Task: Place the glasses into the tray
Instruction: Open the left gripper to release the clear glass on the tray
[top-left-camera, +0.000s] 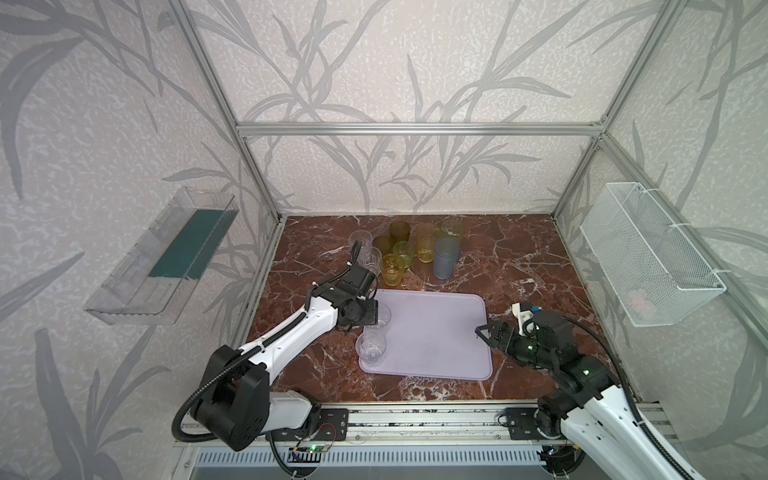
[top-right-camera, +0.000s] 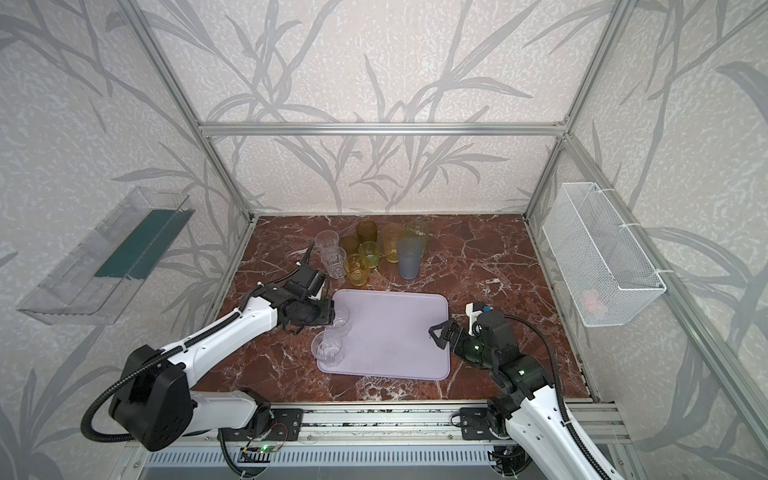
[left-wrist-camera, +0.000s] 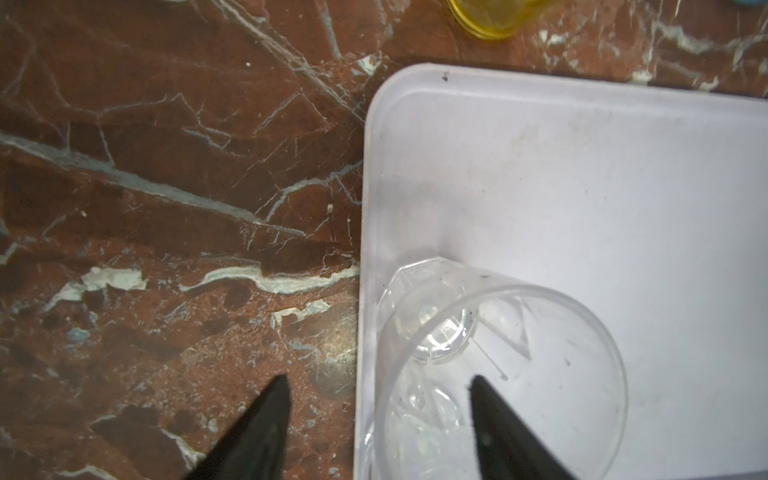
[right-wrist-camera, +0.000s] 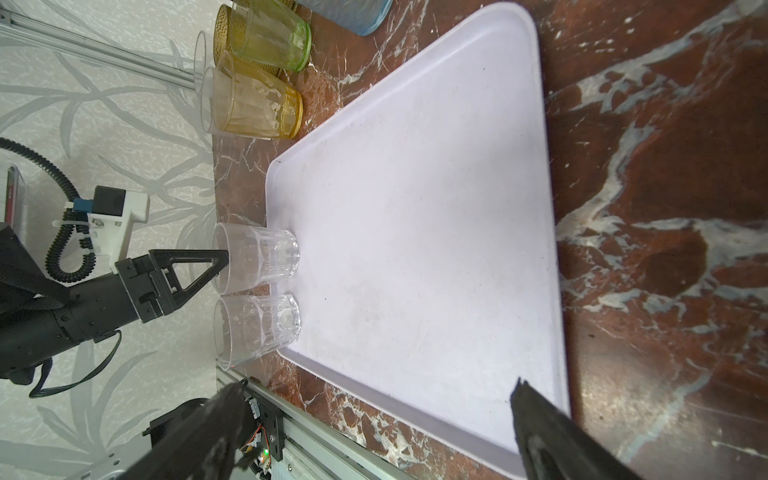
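Left gripper (left-wrist-camera: 379, 377): jaws apart, straddling the wall of a clear glass (top-left-camera: 381, 316) that stands in the tray (top-left-camera: 436, 332) at its left edge.
Second clear glass (top-left-camera: 371, 348): just beside the first, also in the tray.
Right gripper (top-left-camera: 484, 332): jaws apart, empty, at the tray's right edge.
Remaining glasses (top-left-camera: 415, 249): clustered on the worktop (top-left-camera: 519, 266) behind the tray, yet to move; they overlap, so the count is uncertain.
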